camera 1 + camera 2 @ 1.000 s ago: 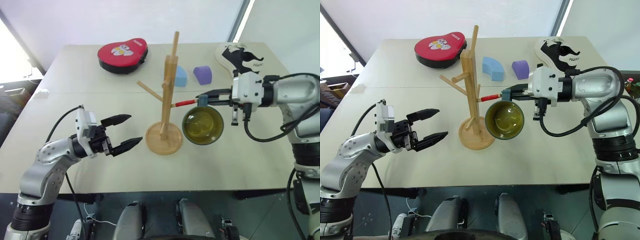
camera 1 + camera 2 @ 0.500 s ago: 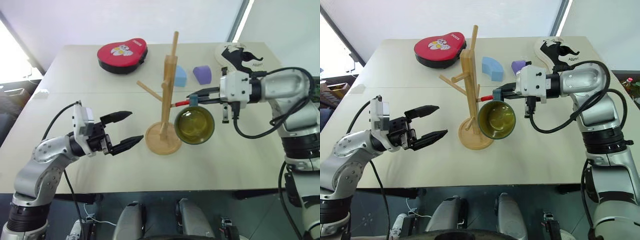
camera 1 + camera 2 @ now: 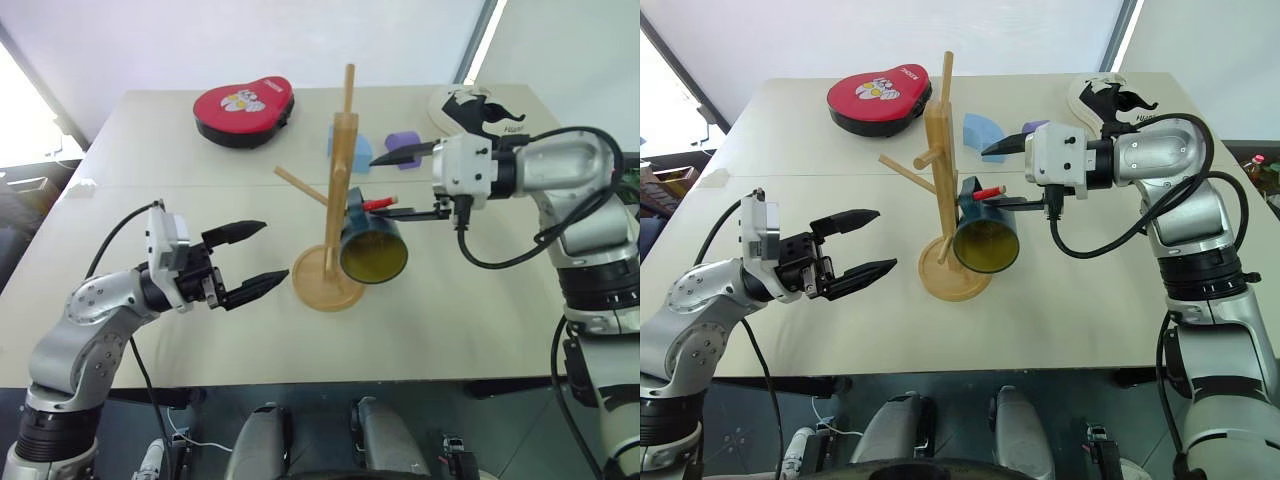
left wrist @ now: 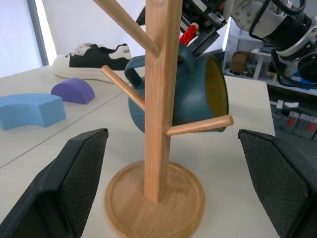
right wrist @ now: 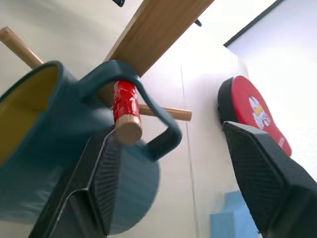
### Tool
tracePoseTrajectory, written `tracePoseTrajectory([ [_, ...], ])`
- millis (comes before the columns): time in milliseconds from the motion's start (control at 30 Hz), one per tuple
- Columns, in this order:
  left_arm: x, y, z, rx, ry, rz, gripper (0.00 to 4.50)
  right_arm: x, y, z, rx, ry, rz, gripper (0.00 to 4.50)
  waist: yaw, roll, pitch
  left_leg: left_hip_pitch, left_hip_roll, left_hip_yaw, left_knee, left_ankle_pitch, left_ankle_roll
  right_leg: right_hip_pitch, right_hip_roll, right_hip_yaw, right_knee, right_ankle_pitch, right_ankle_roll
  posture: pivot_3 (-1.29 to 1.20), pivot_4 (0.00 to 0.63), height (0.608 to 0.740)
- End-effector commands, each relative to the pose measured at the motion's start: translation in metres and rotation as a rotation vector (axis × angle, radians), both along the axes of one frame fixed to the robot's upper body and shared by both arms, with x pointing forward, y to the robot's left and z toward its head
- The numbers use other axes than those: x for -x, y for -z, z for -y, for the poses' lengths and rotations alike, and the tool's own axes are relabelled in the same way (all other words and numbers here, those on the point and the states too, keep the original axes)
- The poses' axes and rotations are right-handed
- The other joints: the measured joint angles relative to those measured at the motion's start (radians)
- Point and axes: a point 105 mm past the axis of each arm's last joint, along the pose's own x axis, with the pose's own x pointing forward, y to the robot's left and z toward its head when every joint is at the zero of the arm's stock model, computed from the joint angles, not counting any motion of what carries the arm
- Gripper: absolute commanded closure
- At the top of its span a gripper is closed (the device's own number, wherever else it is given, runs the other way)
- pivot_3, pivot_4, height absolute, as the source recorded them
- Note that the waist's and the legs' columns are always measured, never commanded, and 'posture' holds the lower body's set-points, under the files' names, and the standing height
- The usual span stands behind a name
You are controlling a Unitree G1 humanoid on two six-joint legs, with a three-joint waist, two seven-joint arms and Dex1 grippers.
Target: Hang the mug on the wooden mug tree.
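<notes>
The blue-grey mug (image 3: 372, 247), olive-yellow inside, hangs by its handle (image 5: 159, 125) on the red-tipped peg (image 5: 126, 106) of the wooden mug tree (image 3: 339, 185). It tilts against the post above the round base (image 3: 326, 282). My right gripper (image 3: 386, 186) is open just right of the post. One finger (image 3: 398, 155) is above the peg and the other (image 3: 420, 212) is beside the handle. To the left of the tree, above the table, my left gripper (image 3: 258, 256) is open with nothing in it and points at the base.
A red padded case (image 3: 245, 108) lies at the back left of the table (image 3: 200, 190). A light blue block (image 3: 983, 129) and a purple block (image 3: 1036, 126) sit behind the tree. A black-and-white shoe (image 3: 480, 110) is at the back right.
My right gripper has opened and let go of the mug. The mug moved left onto the red-tipped peg and now hangs against the post. My left arm has stayed put.
</notes>
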Motion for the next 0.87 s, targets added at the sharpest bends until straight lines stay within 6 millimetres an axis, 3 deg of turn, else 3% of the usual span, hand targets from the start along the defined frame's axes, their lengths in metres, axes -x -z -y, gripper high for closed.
tracePoseTrajectory([
  [33,0.000,-0.005,0.001,-0.001,0.007,0.038,0.00,0.001,-0.026,0.014,-0.023,0.052,0.100,1.50,0.002,0.000,0.000,0.000,0.000,0.000,0.000,0.000,0.000,0.000,0.000,0.000,0.000,0.000,0.000,0.00,0.150,0.735],
  [133,-0.007,0.003,-0.008,-0.008,-0.059,0.009,0.00,0.005,-0.032,0.039,-0.088,0.137,0.073,1.50,0.005,0.000,0.000,0.000,-0.001,0.000,0.000,0.000,0.000,0.000,-0.001,0.000,0.000,0.000,0.000,0.00,0.150,0.735],
  [300,-0.024,0.020,-0.031,-0.025,-0.249,-0.031,0.00,0.011,-0.014,0.083,-0.247,0.317,-0.077,1.50,0.005,-0.001,0.000,0.000,-0.002,-0.001,0.000,0.000,0.000,0.002,-0.003,-0.001,-0.001,0.000,0.000,0.00,0.150,0.735],
  [367,-0.033,0.029,-0.043,-0.021,-0.353,-0.042,0.00,0.011,0.003,0.100,-0.372,0.390,-0.159,1.50,0.003,-0.001,-0.001,0.000,-0.002,0.000,0.000,0.000,0.000,0.002,-0.003,0.000,-0.001,0.000,0.000,0.00,0.150,0.735],
  [467,-0.047,0.049,-0.071,0.015,-0.579,-0.066,0.00,0.008,0.058,0.122,-0.669,0.552,-0.318,1.50,0.002,-0.004,-0.003,0.003,-0.001,-0.001,-0.002,0.000,0.000,0.003,-0.003,0.000,-0.001,0.000,0.000,0.00,0.150,0.735],
  [667,-0.057,0.067,-0.087,0.060,-0.737,-0.091,0.00,0.003,0.112,0.137,-0.854,0.746,-0.361,1.50,-0.002,0.000,-0.001,0.004,-0.001,0.001,-0.001,0.000,0.000,0.001,-0.001,0.001,0.004,0.000,0.001,0.00,0.150,0.735],
  [867,-0.057,0.078,-0.087,0.062,-0.729,-0.134,0.00,0.005,0.123,0.141,-0.886,0.796,-0.354,1.50,0.001,0.000,-0.001,0.003,-0.001,0.000,0.000,0.000,0.000,0.002,-0.001,0.000,0.004,0.001,0.002,0.00,0.150,0.735],
])
